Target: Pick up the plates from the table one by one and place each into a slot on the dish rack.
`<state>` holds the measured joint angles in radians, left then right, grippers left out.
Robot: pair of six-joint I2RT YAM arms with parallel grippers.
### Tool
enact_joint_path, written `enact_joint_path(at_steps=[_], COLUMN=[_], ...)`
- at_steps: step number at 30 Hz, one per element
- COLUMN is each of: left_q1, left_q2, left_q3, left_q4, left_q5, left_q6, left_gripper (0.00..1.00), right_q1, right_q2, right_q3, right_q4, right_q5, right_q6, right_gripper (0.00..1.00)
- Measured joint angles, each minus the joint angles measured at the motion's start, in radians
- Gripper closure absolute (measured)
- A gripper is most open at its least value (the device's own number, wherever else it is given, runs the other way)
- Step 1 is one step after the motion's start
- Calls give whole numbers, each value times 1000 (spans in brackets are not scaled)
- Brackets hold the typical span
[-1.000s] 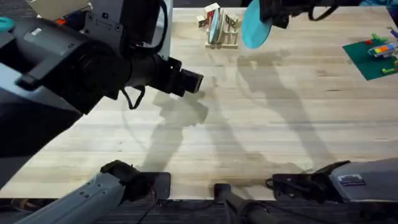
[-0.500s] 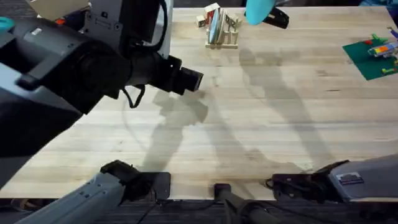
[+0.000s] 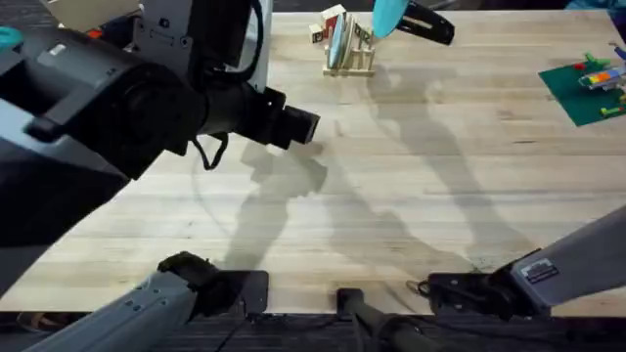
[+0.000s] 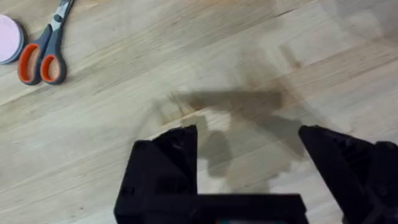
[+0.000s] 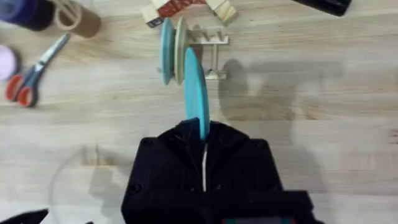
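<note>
Your right tool [image 5: 204, 146] is clamped on the edge of a turquoise plate [image 5: 196, 93], holding it on edge in the air at the far edge of the desk [image 3: 440, 176], just beside the dish rack [image 3: 350, 49]. From overhead the plate sits at the rack's right side; whether it touches the pegs you cannot tell. From the right wrist camera the held plate lines up right next to the rack's filled slots.

The rack itself stands near the middle of the far edge and carries two upright discs already: a cream plate [image 5: 180, 46] and another turquoise plate [image 5: 166, 53], side by side and close together. A few wooden blocks [image 5: 186, 7] lie just behind it.

Your left tool [image 4: 249, 171] hangs with its fingers spread wide and nothing between them, over bare wood toward the left side of the desk. In its camera, orange-handled scissors [image 4: 43, 46] lie on the desk, with a small pink dish [image 4: 9, 38] just beside the handles.
</note>
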<state>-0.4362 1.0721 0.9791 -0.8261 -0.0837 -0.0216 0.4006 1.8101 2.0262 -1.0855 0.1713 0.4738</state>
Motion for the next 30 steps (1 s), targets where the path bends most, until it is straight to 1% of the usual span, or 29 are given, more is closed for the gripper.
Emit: enact_joint_path(at_steps=[5,11,25,30], left_q1=[0,0,0,0], left_q2=[0,0,0,0], left_q3=[0,0,0,0], left_q4=[0,0,0,0], left_q5=[0,0,-1,-3], left_q6=[0,0,-1,-1], left_gripper=[7,7,7,6], right_q1=[17,26,41,48], right_q2=[35,68,70,70], right_q3=[0,0,1,1], right_q4=[9,13,64,94], right_q5=[53,73,80,113], right_q6=[25,32,36,36], right_gripper=[972,972,970,971])
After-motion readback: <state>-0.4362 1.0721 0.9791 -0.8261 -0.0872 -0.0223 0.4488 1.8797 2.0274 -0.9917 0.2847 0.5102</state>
